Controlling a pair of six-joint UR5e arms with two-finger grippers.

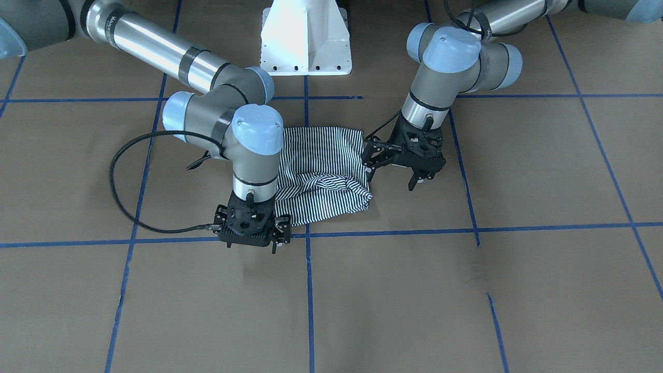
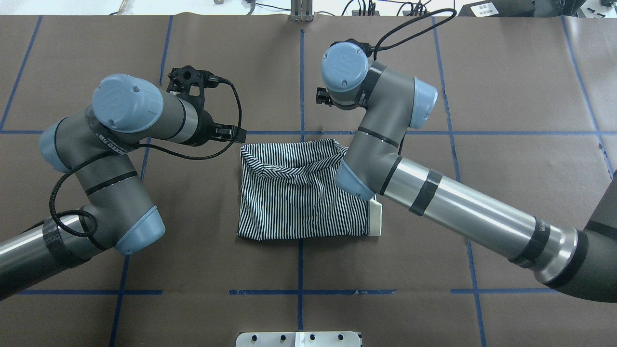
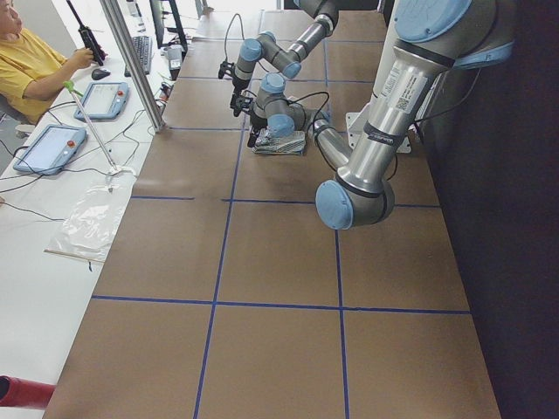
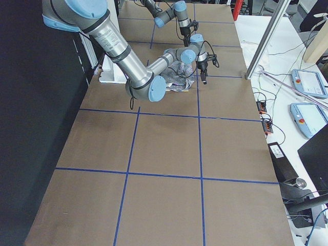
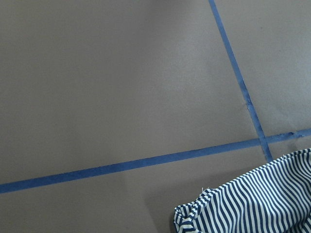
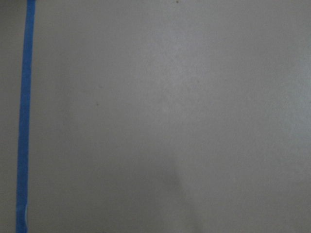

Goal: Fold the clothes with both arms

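**Item: striped polo shirt, part-folded, both grippers off the cloth**

Brown paper-covered tabletop (image 2: 506,72), ruled into squares with blue tape (image 2: 301,72). Polo shirt (image 2: 299,202), navy-and-white stripe, lay flat at mid-tabletop as a compact rectangle. Cream collar (image 2: 376,219) showed at the shirt's robot-right edge, on the side nearer the robot. Far edge of the shirt was rumpled and baggy.

Left gripper (image 1: 420,178): sat just beside the shirt's robot-left edge, toward its far corner, clear of the cloth. Jaws looked apart and held nothing.

Right gripper (image 1: 251,243): hung raised off the shirt's far robot-right corner, beyond the edge. Its jaws were apart. Its wrist view showed only bare paper and tape, so no cloth was held.

Step, as judged: between folds, with at least one fold seemingly laid. The next move would call for both grippers to drop onto the loose far edge, pinch it near its two corners and carry it evenly toward the near edge.
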